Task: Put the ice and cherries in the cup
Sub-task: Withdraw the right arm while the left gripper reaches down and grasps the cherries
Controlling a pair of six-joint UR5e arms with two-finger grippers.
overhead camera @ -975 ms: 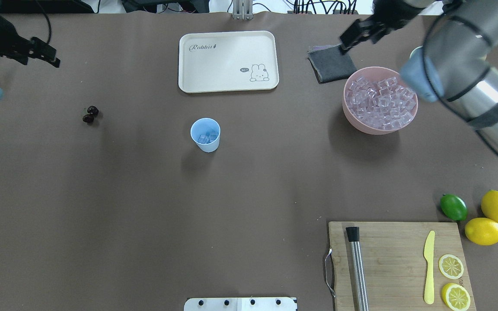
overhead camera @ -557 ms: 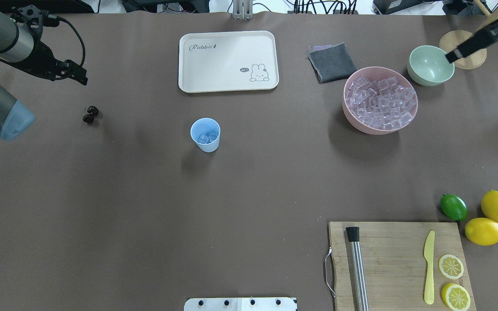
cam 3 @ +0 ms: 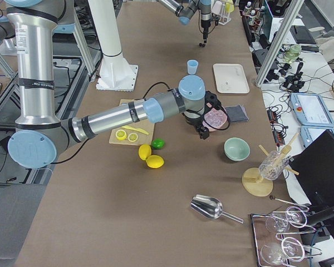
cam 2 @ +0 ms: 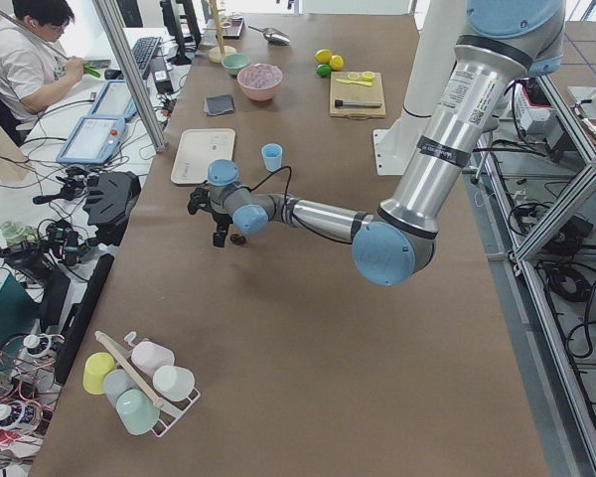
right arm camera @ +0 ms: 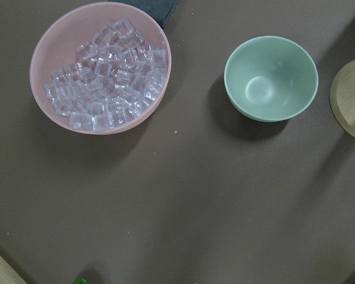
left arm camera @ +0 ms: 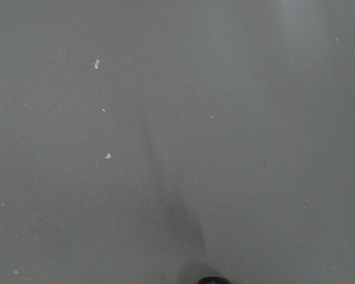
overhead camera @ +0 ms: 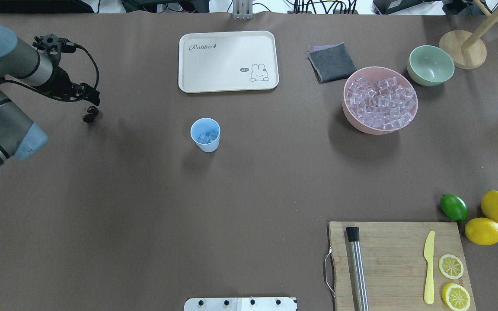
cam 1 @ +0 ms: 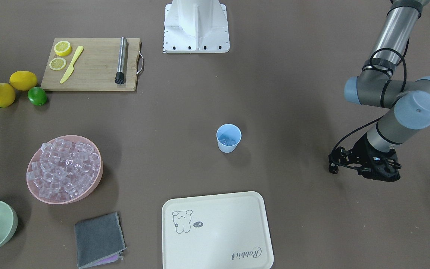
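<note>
Jaw spacing unclear on left gripper

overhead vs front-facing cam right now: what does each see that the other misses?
Overhead only: the cherries on the table beside the left gripper, and the wooden stand in the far right corner. Front-facing only: the column of the robot's white pedestal; the cherries do not show there. Both: the cup with ice in it, the pink bowl full of cubes, and the tray.
</note>
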